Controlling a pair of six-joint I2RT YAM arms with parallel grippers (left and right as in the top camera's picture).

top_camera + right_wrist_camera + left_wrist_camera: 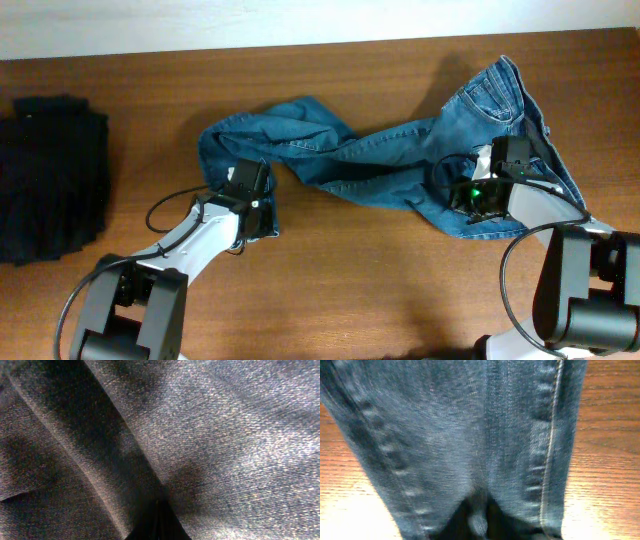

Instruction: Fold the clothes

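The blue denim jeans (400,150) lie crumpled across the back of the table, with the legs bunched at the left and the waistband and pockets at the right. My left gripper (250,185) sits on the leg end at the left. In the left wrist view that leg (470,435) hangs in front of the camera, and the gripper (479,521) is slightly open and closing on the denim between its dark fingers. My right gripper (478,195) rests on the waist part. In the right wrist view denim (225,435) fills the frame and the gripper (159,522) is shut on it.
A black folded garment pile (50,175) lies at the far left edge. Bare wooden tabletop (380,290) stretches along the front between the two arms. A pale wall runs along the table's back edge.
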